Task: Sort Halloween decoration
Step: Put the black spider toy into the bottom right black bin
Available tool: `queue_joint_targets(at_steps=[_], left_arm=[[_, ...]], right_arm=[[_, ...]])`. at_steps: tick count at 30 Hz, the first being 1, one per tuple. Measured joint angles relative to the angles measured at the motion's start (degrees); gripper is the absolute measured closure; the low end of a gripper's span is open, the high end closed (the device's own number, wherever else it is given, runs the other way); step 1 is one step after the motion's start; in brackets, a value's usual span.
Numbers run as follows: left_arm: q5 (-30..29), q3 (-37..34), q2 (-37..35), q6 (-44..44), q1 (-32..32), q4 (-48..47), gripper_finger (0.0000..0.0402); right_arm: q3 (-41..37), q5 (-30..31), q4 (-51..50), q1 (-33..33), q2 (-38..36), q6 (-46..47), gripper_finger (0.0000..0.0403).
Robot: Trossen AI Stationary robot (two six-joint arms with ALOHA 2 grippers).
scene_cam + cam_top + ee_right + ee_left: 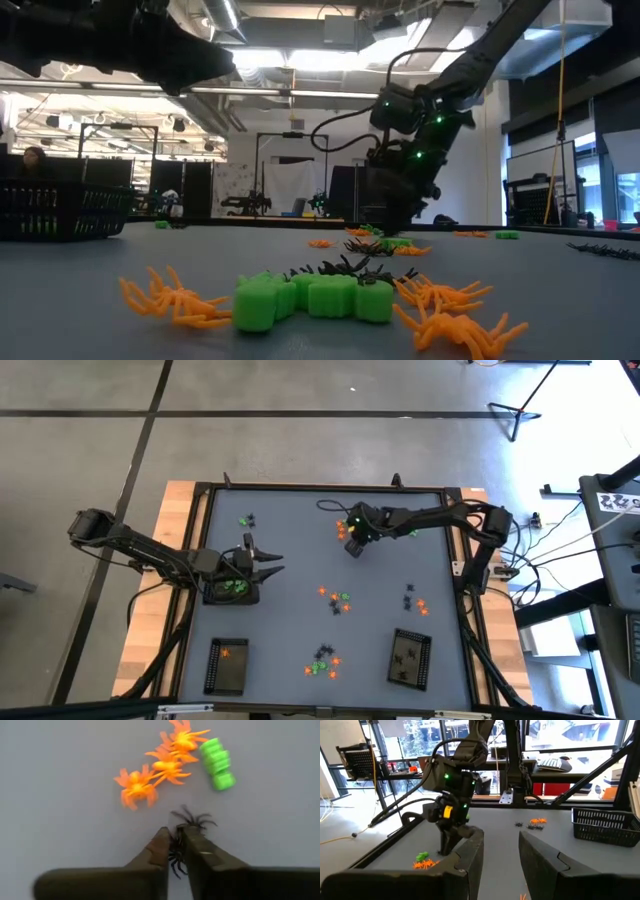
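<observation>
Grey table (300,550) carries scattered trinkets (338,600) and three trays (410,658).

Two trays (226,666) (410,658) sit at the table's (300,540) near edge, trinkets (340,600) seemingly scattered between.

A: What sits at the right gripper (176,845) tips?
B: A black spider (181,840), pinched between the 2 fingers (155,851), down on the grey table (60,780).
A: And nearby?
B: 3 orange spiders (165,767) clustered just beyond it, with 1 green piece (218,763) beside them.
</observation>
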Motion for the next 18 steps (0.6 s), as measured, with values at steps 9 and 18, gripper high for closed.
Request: queue_joint_targets(at_steps=[9,18], left_arm=[[0.0,0.0,0.0,-0.1,0.0,-0.4,0.0285],[0.0,0.0,0.0,-0.2,0.0,-0.7,0.0285]], right_arm=[[0.0,-2.8,-3.5,2.2,-5.6,0.0,0.0398],[0.0,-2.6,-7.2,7.8,-11.0,0.4,0.0398]])
